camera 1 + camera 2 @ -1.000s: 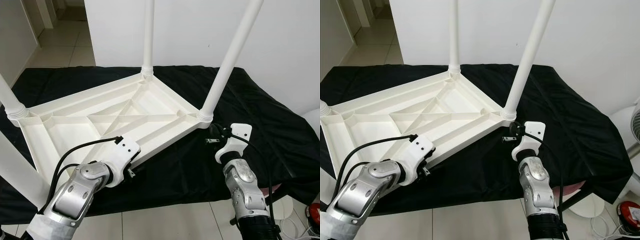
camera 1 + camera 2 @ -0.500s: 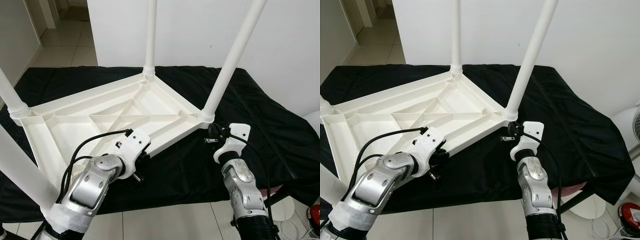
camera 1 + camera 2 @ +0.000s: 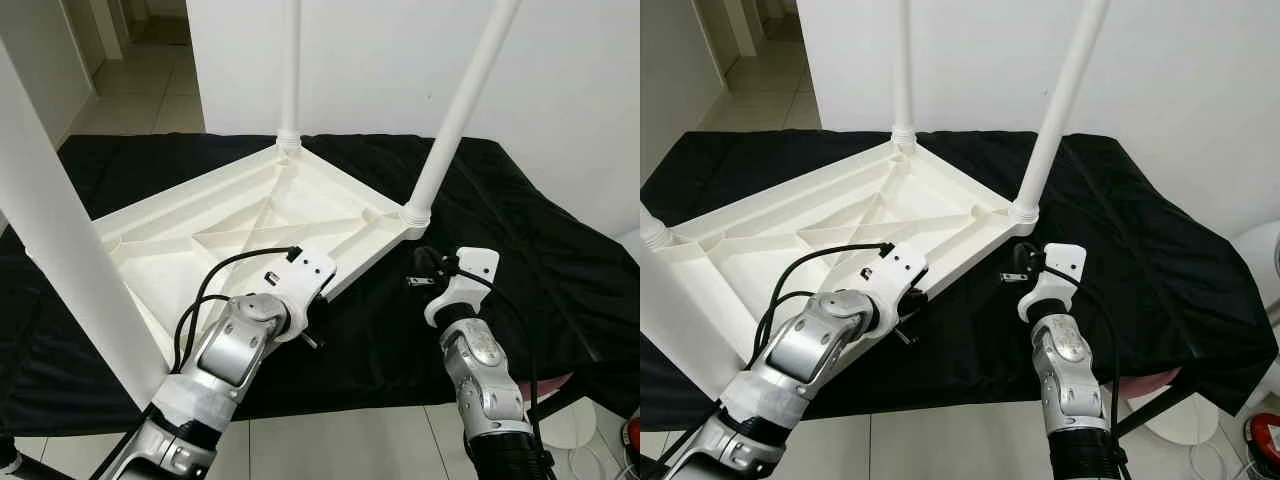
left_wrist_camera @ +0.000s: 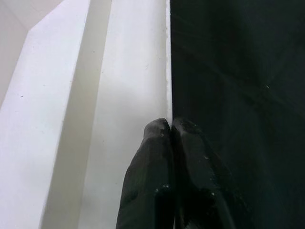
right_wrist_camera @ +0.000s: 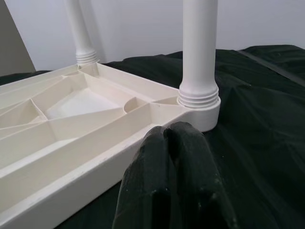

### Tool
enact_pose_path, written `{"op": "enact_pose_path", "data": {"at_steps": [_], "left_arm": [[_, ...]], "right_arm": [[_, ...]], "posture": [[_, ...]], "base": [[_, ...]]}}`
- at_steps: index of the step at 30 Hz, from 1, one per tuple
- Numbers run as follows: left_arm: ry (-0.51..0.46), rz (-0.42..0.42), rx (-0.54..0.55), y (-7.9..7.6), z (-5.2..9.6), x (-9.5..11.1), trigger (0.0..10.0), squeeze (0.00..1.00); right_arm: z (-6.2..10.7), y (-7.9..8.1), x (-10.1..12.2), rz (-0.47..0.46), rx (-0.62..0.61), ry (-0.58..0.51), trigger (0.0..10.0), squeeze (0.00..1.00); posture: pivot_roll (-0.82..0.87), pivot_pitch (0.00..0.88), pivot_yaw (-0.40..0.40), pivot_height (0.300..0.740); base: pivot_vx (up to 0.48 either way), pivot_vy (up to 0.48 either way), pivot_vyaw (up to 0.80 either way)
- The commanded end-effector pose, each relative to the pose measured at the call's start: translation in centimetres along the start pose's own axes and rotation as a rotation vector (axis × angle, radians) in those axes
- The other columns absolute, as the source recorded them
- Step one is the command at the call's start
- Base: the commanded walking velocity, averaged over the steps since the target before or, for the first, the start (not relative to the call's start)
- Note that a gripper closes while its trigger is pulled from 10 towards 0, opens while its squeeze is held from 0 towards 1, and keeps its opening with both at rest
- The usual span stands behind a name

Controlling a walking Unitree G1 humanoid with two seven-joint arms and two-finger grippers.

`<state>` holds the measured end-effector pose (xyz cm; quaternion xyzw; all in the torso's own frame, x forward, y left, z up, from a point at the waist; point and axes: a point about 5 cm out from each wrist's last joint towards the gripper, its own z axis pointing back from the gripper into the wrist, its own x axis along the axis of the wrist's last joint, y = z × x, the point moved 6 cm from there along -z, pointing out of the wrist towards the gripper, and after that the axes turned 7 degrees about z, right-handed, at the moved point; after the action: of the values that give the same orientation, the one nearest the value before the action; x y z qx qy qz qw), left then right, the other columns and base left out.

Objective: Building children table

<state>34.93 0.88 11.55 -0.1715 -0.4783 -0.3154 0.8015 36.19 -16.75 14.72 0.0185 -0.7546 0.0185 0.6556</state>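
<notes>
A white plastic table top (image 3: 230,235) lies upside down on a black cloth (image 3: 520,230). White legs stand up from its corners: a far leg (image 3: 290,70), a right leg (image 3: 455,110) and a near left leg (image 3: 70,230) close to my head. My left gripper (image 3: 312,337) is shut on the near rim of the table top where the rim meets the cloth. My right gripper (image 3: 420,272) is shut on nothing and hovers just in front of the right leg's threaded base (image 5: 199,98).
The cloth-covered surface ends near my body, with tiled floor (image 3: 330,440) below. A white wall (image 3: 380,60) stands close behind the table top. A hallway (image 3: 140,90) opens at the far left. A red object (image 3: 1265,440) sits on the floor at the lower right.
My left arm has moved to the right, turning the table top by its near rim. The view has shifted and the near left leg now looms larger. The right gripper has barely moved.
</notes>
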Motion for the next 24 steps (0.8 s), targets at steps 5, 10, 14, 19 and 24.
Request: {"op": "enact_pose_path", "data": {"at_steps": [5,10,14,19,24], "left_arm": [[-0.124,-0.084,0.252,3.0,-0.9,4.3,2.7,0.0],[-0.144,-0.112,0.246,2.9,-1.0,4.8,10.0,0.0],[-0.275,-0.122,0.183,1.8,-0.6,7.1,10.0,0.0],[-0.367,-0.082,0.08,0.1,-0.2,8.3,10.0,0.15],[-0.447,-0.118,-0.05,-2.3,0.8,8.7,10.0,1.0]], "right_arm": [[0.1,0.0,-0.1,0.002,-0.009,-0.001,10.0,0.0],[0.1,0.1,0.0,0.001,-0.009,-0.002,10.0,0.0],[0.3,-0.1,-0.2,0.001,-0.018,0.001,10.0,0.0],[0.2,0.0,-0.2,0.0,-0.017,0.001,10.0,0.0],[0.2,0.2,-0.2,-0.003,-0.015,0.0,10.0,0.0]], "posture": [[-0.03,0.0,-0.028,0.74],[-0.03,0.0,-0.022,0.74],[-0.03,0.0,-0.021,0.74],[-0.02,0.0,-0.021,0.74],[-0.02,0.0,-0.023,0.74]], "base": [[0.0,0.0,0.0],[0.0,0.0,0.0],[0.0,0.0,0.0],[0.0,0.0,0.0],[0.0,0.0,0.0]]}}
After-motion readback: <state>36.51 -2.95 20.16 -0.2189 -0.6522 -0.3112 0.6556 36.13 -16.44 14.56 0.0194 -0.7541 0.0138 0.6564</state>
